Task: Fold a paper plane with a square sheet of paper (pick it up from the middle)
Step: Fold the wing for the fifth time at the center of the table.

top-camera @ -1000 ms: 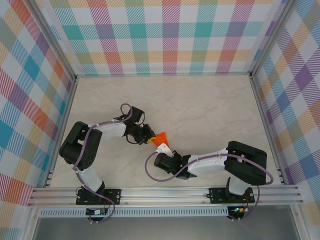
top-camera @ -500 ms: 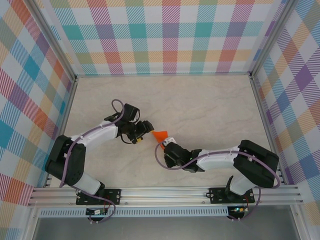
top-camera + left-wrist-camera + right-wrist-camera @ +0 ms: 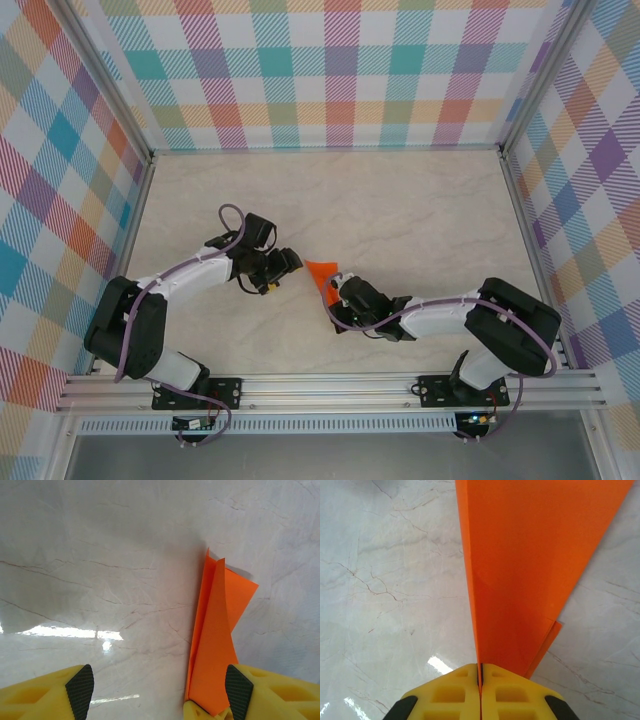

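Two claws: right gripper (image 3: 480, 672) pinching orange folded-paper dart (image 3: 520, 580); left gripper (image 3: 160, 690) spread beside it. Best: firm pinch, level lift.

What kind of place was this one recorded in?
Probably a lab robot cell rather than a home or workshop. A marble-look tabletop is boxed in by plaid-printed wall panels on aluminium rails, with the left arm and right arm bolted at its near edge.
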